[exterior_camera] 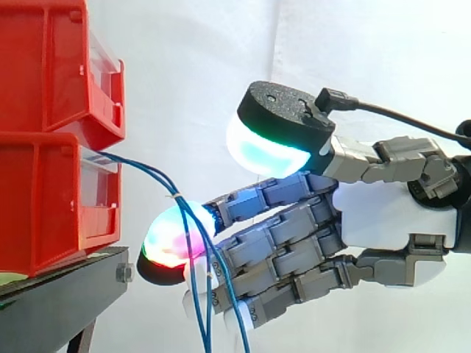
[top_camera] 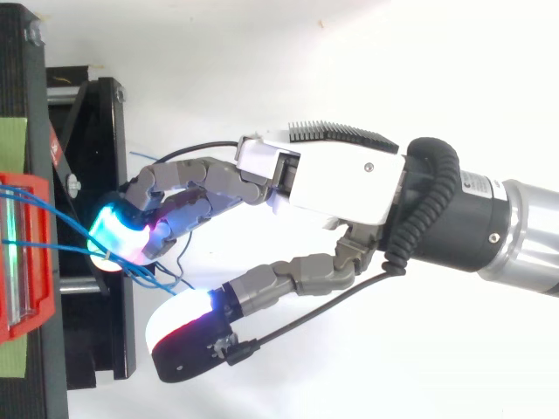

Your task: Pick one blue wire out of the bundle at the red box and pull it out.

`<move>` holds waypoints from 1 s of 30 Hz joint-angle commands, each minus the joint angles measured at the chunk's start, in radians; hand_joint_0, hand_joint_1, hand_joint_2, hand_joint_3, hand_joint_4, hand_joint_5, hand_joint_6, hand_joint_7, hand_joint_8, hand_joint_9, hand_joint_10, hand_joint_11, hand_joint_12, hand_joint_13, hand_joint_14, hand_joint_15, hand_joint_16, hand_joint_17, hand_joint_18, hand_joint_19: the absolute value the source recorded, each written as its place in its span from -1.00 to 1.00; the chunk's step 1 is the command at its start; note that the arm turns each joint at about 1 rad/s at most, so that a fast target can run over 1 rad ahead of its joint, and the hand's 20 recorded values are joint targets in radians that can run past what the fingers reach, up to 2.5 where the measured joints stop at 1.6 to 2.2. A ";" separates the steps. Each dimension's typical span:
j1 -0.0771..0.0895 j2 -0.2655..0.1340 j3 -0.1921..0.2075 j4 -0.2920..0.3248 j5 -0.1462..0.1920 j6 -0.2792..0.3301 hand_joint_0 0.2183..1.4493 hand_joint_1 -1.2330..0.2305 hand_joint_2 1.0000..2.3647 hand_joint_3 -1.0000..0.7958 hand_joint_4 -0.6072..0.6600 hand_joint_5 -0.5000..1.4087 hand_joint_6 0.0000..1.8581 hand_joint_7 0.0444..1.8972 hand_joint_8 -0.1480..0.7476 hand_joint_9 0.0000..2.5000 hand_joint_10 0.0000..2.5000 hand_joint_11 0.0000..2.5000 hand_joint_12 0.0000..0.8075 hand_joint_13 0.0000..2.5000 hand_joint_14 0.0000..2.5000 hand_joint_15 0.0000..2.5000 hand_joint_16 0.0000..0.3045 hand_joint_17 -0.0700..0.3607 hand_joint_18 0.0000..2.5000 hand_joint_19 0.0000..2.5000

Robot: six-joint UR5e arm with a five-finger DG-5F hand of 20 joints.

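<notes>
Side view: hand (exterior_camera: 375, 213) entered from right, fingers extended toward lower red bin (exterior_camera: 44, 198) on black stand (exterior_camera: 66, 290). Hand seen spread: thumb pad (exterior_camera: 261, 151) held high, well apart from fingers, nothing pinched between them. Blue wires (exterior_camera: 147, 170) seen leaving bin front, arched rightward, then dropped across glowing fingertip (exterior_camera: 165, 239) and lower fingers. Top view: wires (top_camera: 70, 229) stretched from bin (top_camera: 31, 262) to fingertips of hand (top_camera: 341, 183), looped just beyond.
</notes>
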 commanded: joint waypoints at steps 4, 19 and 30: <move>-0.004 0.001 0.000 0.000 -0.002 0.000 -0.49 -0.25 -1.00 -0.43 0.58 -0.64 -0.46 -0.06 0.10 -0.39 -0.99 -0.73 0.03 -0.51 -0.99 -0.77 -0.67 -0.15 -0.57 -0.62; -0.004 0.001 0.000 0.000 -0.003 0.000 -0.40 -0.28 -0.99 -0.29 0.40 -0.61 -0.41 0.20 0.09 -0.37 -0.99 -0.71 0.00 -0.49 -0.99 -0.76 -0.68 -0.17 -0.54 -0.61; -0.007 0.001 0.000 0.000 -0.003 0.000 -0.37 -0.28 -0.98 -0.18 0.36 -0.65 -0.19 -0.08 0.09 -0.35 -0.99 -0.68 0.01 -0.47 -0.99 -0.76 -0.68 -0.17 -0.52 -0.61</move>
